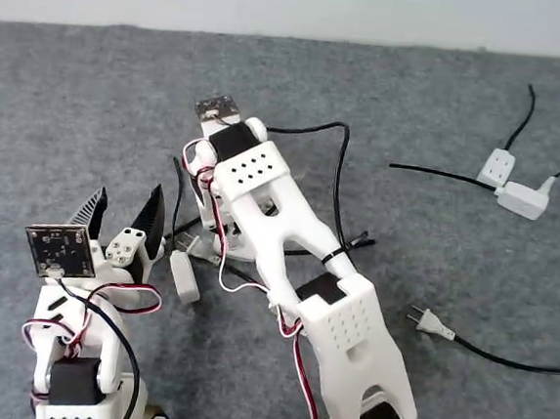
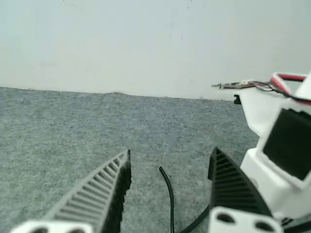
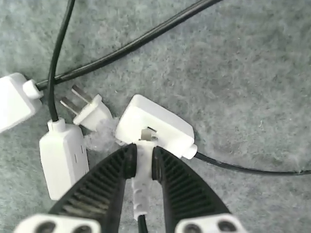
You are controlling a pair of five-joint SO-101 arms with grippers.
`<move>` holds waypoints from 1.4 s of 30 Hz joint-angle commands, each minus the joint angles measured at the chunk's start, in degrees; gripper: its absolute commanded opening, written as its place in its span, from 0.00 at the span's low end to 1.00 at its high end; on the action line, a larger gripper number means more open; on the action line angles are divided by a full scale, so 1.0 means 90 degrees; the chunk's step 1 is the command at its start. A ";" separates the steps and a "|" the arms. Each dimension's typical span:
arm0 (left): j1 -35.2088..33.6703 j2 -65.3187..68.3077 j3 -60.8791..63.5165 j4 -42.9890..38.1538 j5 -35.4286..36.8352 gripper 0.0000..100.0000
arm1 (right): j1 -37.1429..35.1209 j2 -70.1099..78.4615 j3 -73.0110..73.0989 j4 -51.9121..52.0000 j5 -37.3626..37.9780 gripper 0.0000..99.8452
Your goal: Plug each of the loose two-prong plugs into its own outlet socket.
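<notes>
Your left hand (image 1: 127, 194) is spread wide open up above the mat. It holds nothing, so I think it is just keeping out of the way. Your right hand (image 3: 142, 151) is squeezed tight on 1 plug (image 3: 141, 167), with the prongs pointed right at a white socket's face so they can slide in. Another loose plug (image 3: 87, 110) and a 2nd socket (image 3: 63, 158) lie just beside that socket. 1 more plug (image 1: 434, 325) lies well apart from it on the bench (image 1: 467, 89), not yet plugged in.

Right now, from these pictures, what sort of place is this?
Probably a robotics test bench: a grey carpet-like mat against a plain white wall, with two white arms, a loose plug and outlet sockets.
</notes>
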 commanded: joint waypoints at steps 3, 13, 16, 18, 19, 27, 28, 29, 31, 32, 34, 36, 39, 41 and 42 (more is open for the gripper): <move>0.0000 -0.0068 -0.0103 -0.0186 0.0088 0.26 | 0.0063 0.0112 -0.0274 -0.0161 -0.0068 0.01; 0.0000 -0.0068 -0.0103 -0.0186 0.0088 0.26 | 0.0357 0.0161 -0.0274 -0.0171 -0.0068 0.01; 0.0000 -0.0068 -0.0103 -0.0186 0.0088 0.26 | 0.0337 0.0181 -0.0264 -0.0171 -0.0068 0.01; 0.0000 -0.0068 -0.0103 -0.0186 0.0078 0.26 | 0.0317 0.0181 -0.0244 -0.0200 -0.0068 0.01; 0.0000 -0.0068 -0.0103 -0.0186 0.0078 0.26 | 0.0308 0.0181 -0.0244 -0.0210 -0.0068 0.01; 0.0000 -0.0068 -0.0103 -0.0186 0.0078 0.26 | 0.0317 0.0190 -0.0234 -0.0298 -0.0078 0.01; 0.0000 -0.0068 -0.0103 -0.0186 0.0078 0.26 | 0.0317 0.0200 -0.0234 -0.0327 -0.0078 0.01; 0.0000 -0.0068 -0.0103 -0.0186 0.0078 0.26 | 0.0317 0.0210 -0.0234 -0.0376 -0.0078 0.01; 0.0000 -0.0068 -0.0103 -0.0186 0.0078 0.26 | 0.0308 0.0347 -0.0244 -0.0513 -0.0107 0.01; 0.0000 -0.0068 -0.0103 -0.0186 0.0078 0.26 | 0.0308 0.0425 -0.0244 -0.0571 -0.0205 0.01; 0.0000 -0.0068 -0.0103 -0.0186 0.0078 0.26 | 0.0298 0.0630 -0.0244 -0.0679 -0.0322 0.01; 0.0000 -0.0068 -0.0103 -0.0186 0.0078 0.26 | 0.0298 0.0845 -0.0264 -0.0698 -0.0322 0.01; 0.0000 -0.0068 -0.0103 -0.0186 0.0078 0.26 | 0.0308 0.1138 -0.0264 -0.0728 -0.0313 0.01; 0.0000 -0.0068 -0.0103 -0.0186 0.0078 0.26 | 0.0317 0.1236 -0.0274 -0.0728 -0.0322 0.01; 0.0000 -0.0068 -0.0103 -0.0186 0.0078 0.26 | 0.0317 0.1236 -0.0283 -0.0708 -0.0313 0.01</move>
